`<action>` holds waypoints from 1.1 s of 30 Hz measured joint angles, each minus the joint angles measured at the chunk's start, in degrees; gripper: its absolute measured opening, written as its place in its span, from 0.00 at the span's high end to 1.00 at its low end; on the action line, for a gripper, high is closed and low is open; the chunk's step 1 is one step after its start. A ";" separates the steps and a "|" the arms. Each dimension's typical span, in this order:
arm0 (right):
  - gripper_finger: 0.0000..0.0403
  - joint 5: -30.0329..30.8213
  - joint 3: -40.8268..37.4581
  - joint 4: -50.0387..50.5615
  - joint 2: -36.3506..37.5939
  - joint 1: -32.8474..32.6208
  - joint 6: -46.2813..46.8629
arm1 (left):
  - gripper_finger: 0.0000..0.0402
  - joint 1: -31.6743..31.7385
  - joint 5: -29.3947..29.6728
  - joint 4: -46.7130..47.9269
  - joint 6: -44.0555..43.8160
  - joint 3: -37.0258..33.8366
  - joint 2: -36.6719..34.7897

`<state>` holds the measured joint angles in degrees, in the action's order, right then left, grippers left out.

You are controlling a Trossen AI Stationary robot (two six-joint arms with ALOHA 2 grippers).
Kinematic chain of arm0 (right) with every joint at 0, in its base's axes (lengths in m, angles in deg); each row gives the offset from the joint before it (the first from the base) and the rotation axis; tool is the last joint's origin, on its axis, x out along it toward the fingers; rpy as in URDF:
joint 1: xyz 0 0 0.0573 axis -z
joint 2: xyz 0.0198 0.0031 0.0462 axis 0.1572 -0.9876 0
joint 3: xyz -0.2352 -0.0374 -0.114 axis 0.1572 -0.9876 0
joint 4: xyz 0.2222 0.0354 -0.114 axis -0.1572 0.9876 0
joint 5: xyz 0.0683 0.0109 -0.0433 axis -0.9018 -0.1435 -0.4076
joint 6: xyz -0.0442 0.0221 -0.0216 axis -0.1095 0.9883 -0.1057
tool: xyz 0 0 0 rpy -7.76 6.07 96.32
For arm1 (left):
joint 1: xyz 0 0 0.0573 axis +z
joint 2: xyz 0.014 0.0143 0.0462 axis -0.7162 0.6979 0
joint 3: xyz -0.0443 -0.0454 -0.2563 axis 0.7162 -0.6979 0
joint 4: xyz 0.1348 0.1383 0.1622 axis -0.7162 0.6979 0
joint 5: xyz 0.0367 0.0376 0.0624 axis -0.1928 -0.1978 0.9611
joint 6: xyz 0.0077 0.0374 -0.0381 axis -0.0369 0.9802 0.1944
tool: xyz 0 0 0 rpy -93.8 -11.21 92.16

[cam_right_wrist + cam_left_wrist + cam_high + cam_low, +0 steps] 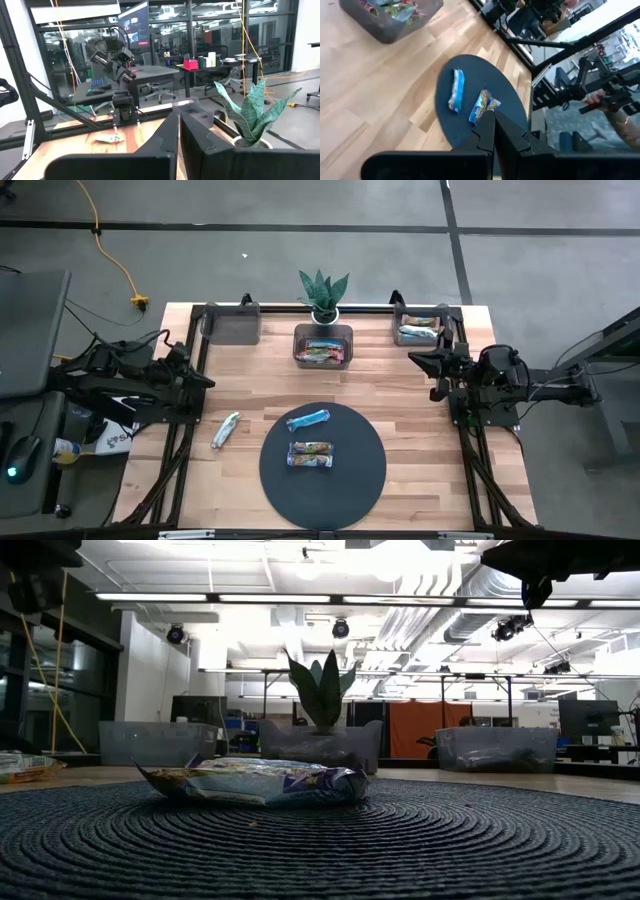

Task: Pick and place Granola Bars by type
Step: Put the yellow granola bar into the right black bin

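Note:
On the round dark mat (350,480) lie three granola bars, a blue one (308,419) and two brown-and-blue ones (311,454). A silver-green bar (226,429) lies flat on the wood to the left of the mat. More bars fill the middle bin (323,346) and the far right bin (420,328). My left gripper (207,381) is shut and empty, raised over the table's left edge. Over the right side my right gripper (414,361) is also raised, shut and empty. In the left wrist view the shut fingers (490,125) point toward the mat bars (456,90) (482,106).
A third clear bin (232,323) stands at the far left. A potted plant (323,295) stands behind the middle bin. Black frame rails run along the table's left and right sides. A person's arm (620,122) shows beyond the table.

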<state>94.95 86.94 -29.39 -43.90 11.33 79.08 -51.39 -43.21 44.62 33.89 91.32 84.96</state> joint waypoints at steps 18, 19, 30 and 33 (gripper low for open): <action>1.00 0.02 0.00 0.00 -0.02 0.00 0.43 | 1.00 0.00 -13.40 17.33 -17.92 -0.02 19.74; 1.00 0.02 0.00 0.00 -0.02 0.00 0.43 | 1.00 0.00 -13.29 17.05 -18.16 0.03 21.58; 1.00 0.02 0.00 0.00 -0.02 0.00 0.42 | 0.99 -0.02 -11.45 16.69 -15.93 4.33 40.21; 1.00 0.02 0.00 0.00 -0.02 -0.02 0.43 | 0.94 -0.04 -11.82 16.72 -16.59 4.33 42.99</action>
<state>94.97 86.94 -29.39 -43.92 11.31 79.51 -51.43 -55.03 61.34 17.31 95.65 127.94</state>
